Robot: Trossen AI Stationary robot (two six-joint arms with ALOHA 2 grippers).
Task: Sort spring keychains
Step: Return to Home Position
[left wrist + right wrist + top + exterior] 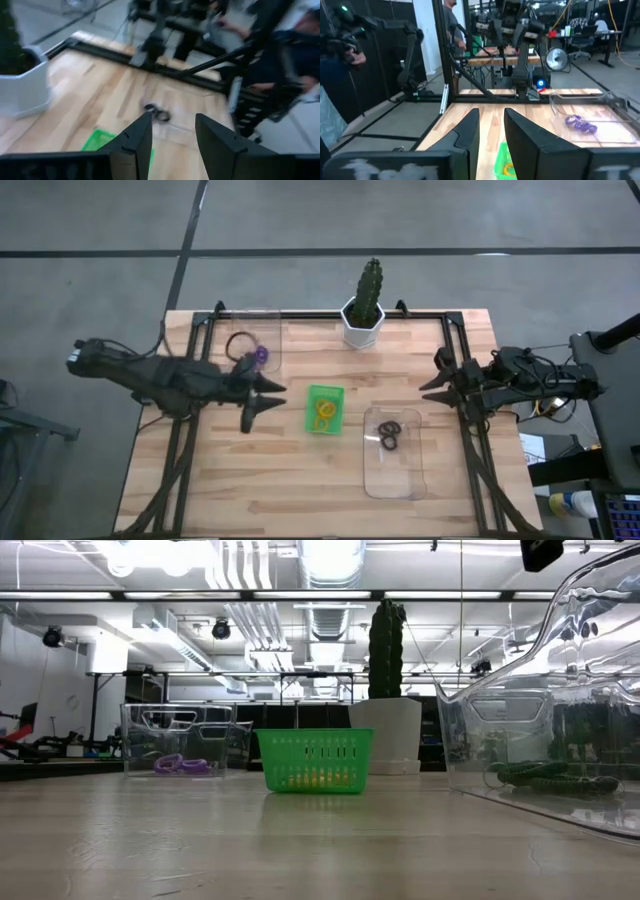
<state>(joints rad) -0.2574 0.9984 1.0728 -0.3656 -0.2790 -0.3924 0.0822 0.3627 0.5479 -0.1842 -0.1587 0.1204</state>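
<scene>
Purple spring keychains [260,356] lie in a clear tray [250,320] at the far left and also show in the low view [180,764]. Yellow ones [322,413] lie in the green tray [324,392]. Black ones [390,435] lie in a clear tray [395,475] at the near right. My left gripper [266,406] is open and empty above the table, between the purple tray and the green tray. Its wrist view [173,117] looks toward the black rings [157,112]. My right gripper [428,374] is open and empty at the table's right side, also shown in its wrist view [491,112].
A cactus in a white pot [363,320] stands at the far edge, middle. A black frame [200,330] runs round the table's sides. Bare wood lies along the near edge. People and other rigs show in the room beyond the table [452,25].
</scene>
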